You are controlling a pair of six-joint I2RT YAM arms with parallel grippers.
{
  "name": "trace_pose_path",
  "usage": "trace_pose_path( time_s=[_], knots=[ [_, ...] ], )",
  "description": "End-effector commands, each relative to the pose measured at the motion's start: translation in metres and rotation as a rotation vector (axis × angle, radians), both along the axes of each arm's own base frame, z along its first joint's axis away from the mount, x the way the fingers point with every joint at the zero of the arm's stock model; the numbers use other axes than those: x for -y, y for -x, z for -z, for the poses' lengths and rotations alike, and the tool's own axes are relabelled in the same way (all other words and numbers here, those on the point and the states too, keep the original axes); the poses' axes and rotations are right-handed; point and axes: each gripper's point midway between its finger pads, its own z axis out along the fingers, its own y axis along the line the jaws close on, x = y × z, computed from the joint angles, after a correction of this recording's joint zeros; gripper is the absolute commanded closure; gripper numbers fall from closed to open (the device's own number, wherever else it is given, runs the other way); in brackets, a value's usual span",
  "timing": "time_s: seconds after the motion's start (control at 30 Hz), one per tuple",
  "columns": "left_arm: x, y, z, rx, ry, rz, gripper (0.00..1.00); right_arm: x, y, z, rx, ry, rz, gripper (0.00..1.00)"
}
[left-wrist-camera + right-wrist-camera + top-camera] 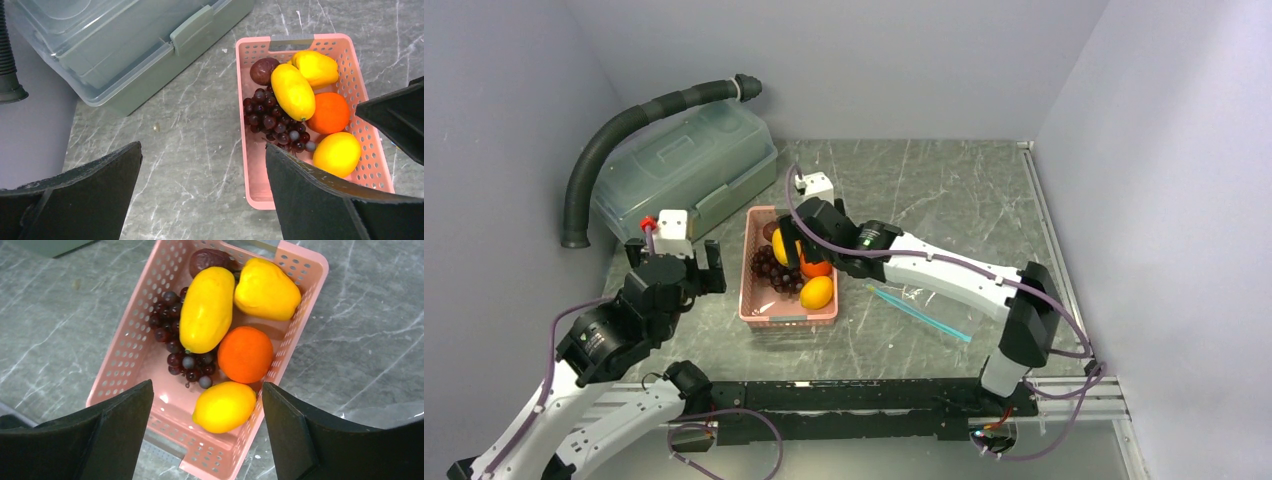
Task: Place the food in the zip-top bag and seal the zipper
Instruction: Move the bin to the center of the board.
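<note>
The food lies in a pink basket (125,347): a long yellow fruit (206,307), a second yellow one (267,290), a round orange (245,354), a yellow lemon-like one (225,406), a purple grape bunch (172,335) and a brown-red ball (207,260). My right gripper (207,390) hovers over the basket's far right part, open, its fingers touching nothing. My left gripper (203,147) stands open over bare table left of the basket (255,195). The clear zip-top bag (934,298) lies flat right of the basket, its teal zipper (921,313) showing.
A translucent grey-green lidded box (689,165) stands at the back left, close to the basket's far corner. A black ribbed hose (624,130) curves over it and hangs by the left wall. Walls close in the table on the left, back and right.
</note>
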Motion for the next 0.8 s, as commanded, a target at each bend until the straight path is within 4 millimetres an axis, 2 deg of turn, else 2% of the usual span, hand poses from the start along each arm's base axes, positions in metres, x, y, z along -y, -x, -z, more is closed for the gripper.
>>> trace_pose_path(
  time_s=[0.0, 0.37, 0.77],
  knots=[
    [-0.004, -0.002, -0.012, 0.039, 0.034, -0.04, 0.01, 0.006, -0.015, -0.003, 0.017, 0.013, 0.122, 0.19],
    [-0.001, -0.004, -0.01, 0.028, 0.029, -0.028, 0.01, 0.03, -0.035, 0.045, -0.069, 0.074, 0.221, 0.38],
    [0.002, -0.006, -0.009, 0.029, 0.025, -0.018, 0.01, 0.056, -0.04, 0.094, -0.139, 0.156, 0.309, 0.44]
  ],
)
